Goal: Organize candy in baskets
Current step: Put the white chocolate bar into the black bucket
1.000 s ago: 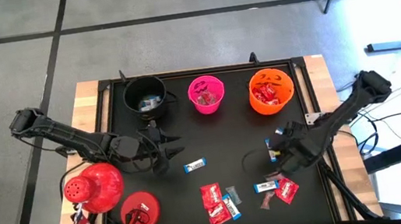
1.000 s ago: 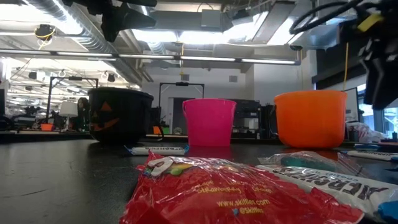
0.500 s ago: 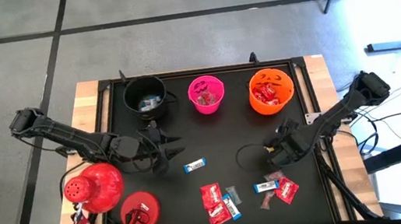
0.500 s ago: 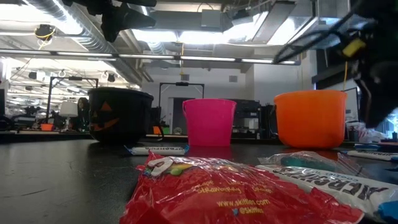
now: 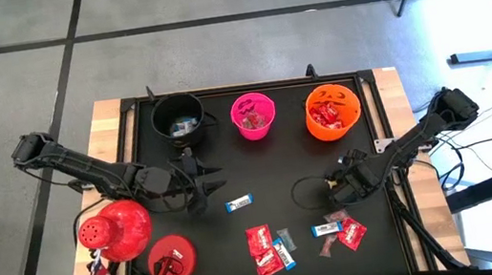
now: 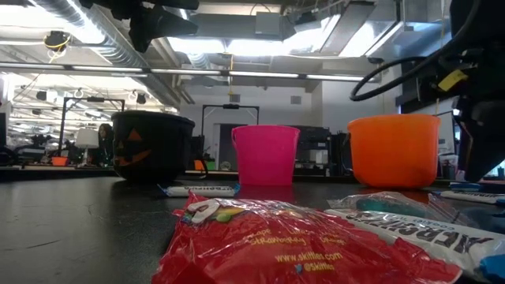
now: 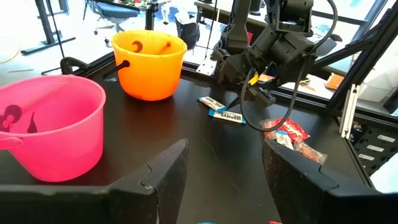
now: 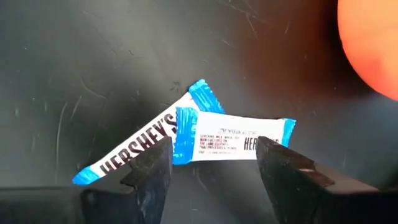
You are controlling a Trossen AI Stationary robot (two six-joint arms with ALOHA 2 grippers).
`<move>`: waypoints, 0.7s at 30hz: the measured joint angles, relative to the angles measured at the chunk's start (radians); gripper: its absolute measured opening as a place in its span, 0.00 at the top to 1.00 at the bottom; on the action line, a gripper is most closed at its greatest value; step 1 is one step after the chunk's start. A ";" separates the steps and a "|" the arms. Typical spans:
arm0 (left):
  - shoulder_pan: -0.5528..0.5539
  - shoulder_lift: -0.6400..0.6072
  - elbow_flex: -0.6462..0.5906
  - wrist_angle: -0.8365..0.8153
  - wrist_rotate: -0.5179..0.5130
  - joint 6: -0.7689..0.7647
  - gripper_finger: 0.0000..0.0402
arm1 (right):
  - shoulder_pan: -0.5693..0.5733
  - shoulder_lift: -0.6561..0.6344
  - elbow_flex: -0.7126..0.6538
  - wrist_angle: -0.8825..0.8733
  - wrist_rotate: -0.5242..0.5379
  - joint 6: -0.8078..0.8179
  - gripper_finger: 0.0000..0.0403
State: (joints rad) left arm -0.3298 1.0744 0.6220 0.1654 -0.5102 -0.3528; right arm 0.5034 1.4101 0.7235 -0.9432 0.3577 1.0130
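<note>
Right hand (image 5: 337, 185), fingers apart and empty, hovers over two blue-and-white candy bars (image 8: 186, 140) on the black desk (image 5: 270, 168). Left hand (image 5: 214, 182) open, idle. Grey concrete floor (image 5: 16, 83) surrounds

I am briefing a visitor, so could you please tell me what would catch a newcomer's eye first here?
Three buckets line the mat's far edge: a black cauldron, a pink bucket and an orange jack-o'-lantern bucket. The right pincer hangs open over two overlapping blue-and-white Hershey's bars near the orange bucket.
</note>
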 joint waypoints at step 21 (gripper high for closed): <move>-0.001 0.000 0.000 0.000 0.006 -0.001 0.51 | 0.000 -0.004 -0.093 0.083 -0.002 0.107 0.43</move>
State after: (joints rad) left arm -0.3305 1.0744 0.6220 0.1658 -0.5041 -0.3542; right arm 0.5037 1.4061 0.6306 -0.8598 0.3559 1.1199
